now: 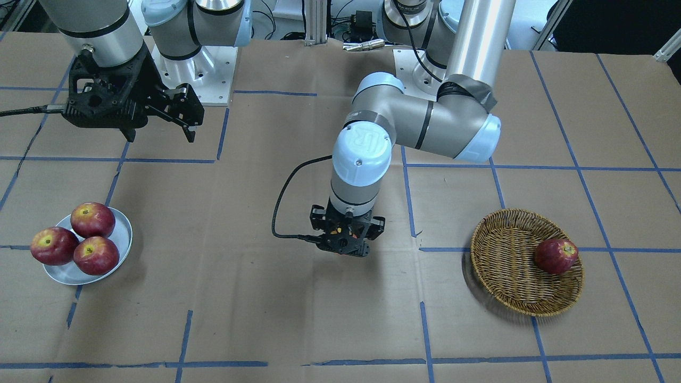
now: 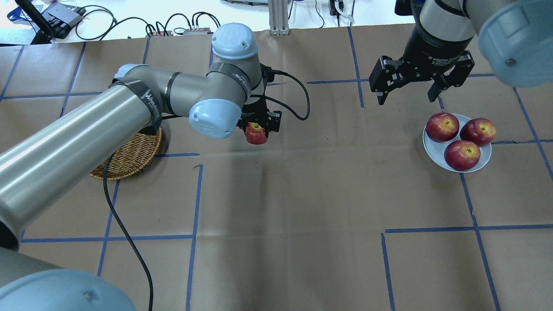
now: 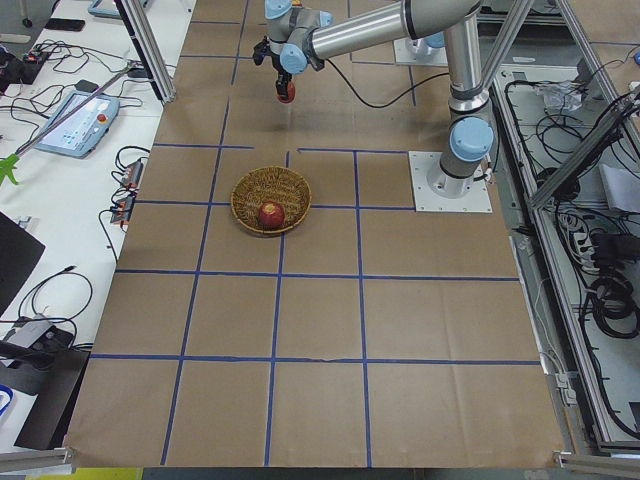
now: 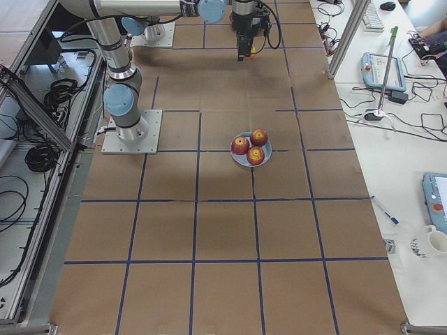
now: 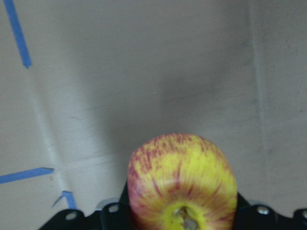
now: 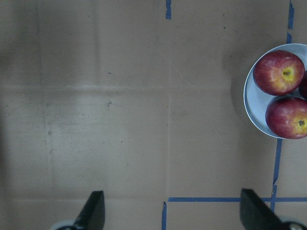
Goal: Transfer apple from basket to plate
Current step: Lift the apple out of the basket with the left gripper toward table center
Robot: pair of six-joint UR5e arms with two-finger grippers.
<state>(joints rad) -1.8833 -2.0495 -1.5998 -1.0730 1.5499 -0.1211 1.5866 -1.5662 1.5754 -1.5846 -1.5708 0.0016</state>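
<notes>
My left gripper [image 2: 257, 129] is shut on the apple [image 2: 255, 134], which has yellow skin streaked red in the left wrist view [image 5: 182, 179]. It holds the apple above the bare table, between the basket and the plate. In the front view the gripper [image 1: 345, 249] points down and hides the apple. The wicker basket [image 1: 505, 255] holds one dark red apple [image 1: 556, 256]. The pale plate [image 2: 433, 151] holds three dark red apples. My right gripper [image 2: 406, 98] is open and empty, hovering behind the plate.
The three apples on the plate [image 1: 124, 229] fill most of it; one [image 1: 53, 246] sits at its rim. A black cable [image 1: 279, 213] hangs from the left wrist. Blue tape lines grid the brown paper table.
</notes>
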